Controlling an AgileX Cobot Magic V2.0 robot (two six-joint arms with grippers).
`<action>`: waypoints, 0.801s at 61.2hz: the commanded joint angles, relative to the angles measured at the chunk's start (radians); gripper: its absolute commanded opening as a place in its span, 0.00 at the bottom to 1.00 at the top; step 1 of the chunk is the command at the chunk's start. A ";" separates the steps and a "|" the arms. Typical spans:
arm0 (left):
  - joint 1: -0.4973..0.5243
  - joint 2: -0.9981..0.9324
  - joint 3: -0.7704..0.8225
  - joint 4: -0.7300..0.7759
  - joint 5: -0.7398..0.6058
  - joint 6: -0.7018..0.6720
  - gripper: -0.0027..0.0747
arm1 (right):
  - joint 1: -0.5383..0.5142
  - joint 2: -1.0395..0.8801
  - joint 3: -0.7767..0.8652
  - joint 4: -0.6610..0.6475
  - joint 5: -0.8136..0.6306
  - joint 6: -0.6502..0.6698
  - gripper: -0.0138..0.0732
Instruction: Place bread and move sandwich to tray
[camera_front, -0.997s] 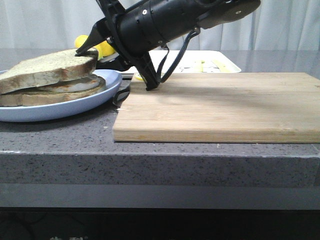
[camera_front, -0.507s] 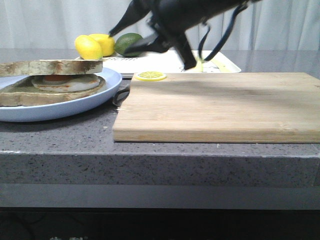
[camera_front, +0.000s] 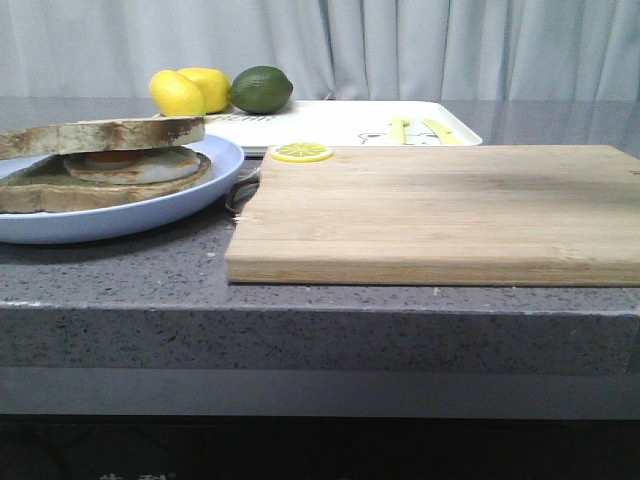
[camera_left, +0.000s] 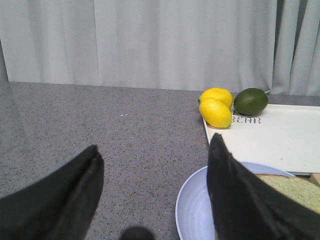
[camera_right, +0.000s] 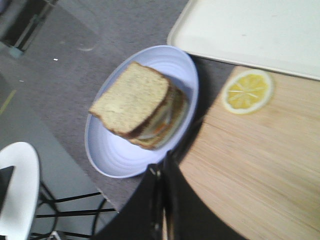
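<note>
The sandwich (camera_front: 110, 165) lies on the round light blue plate (camera_front: 200, 205) at the table's left. The plain bread (camera_front: 100, 132) sits on top of it, over the fried egg (camera_front: 130, 160). From above, the bread (camera_right: 132, 97) covers the stack on the plate (camera_right: 115, 155). The white tray (camera_front: 340, 122) lies at the back, behind the board. My right gripper (camera_right: 162, 165) is shut and empty, high above the plate's edge. My left gripper (camera_left: 155, 145) is open and empty, high over the counter beside the plate (camera_left: 192, 215). Neither gripper shows in the front view.
A wooden cutting board (camera_front: 440, 210) fills the middle and right, with a lemon slice (camera_front: 301, 152) on its far left corner. Two lemons (camera_front: 185, 90) and an avocado (camera_front: 261, 88) sit at the tray's far left corner. A dark utensil (camera_front: 243, 186) lies between plate and board.
My right gripper let go of the bread, which now lies flat on the sandwich. The arm rose and pulled away to the right, out of the front view.
</note>
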 joint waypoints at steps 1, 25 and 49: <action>0.001 0.006 -0.030 -0.001 -0.076 -0.003 0.60 | -0.047 -0.105 -0.025 -0.184 -0.004 0.106 0.09; 0.001 0.006 -0.030 -0.001 -0.076 -0.003 0.60 | -0.067 -0.436 0.183 -0.925 -0.231 0.576 0.09; 0.001 0.006 -0.030 -0.009 -0.076 -0.003 0.60 | -0.066 -0.912 0.723 -0.891 -0.552 0.576 0.09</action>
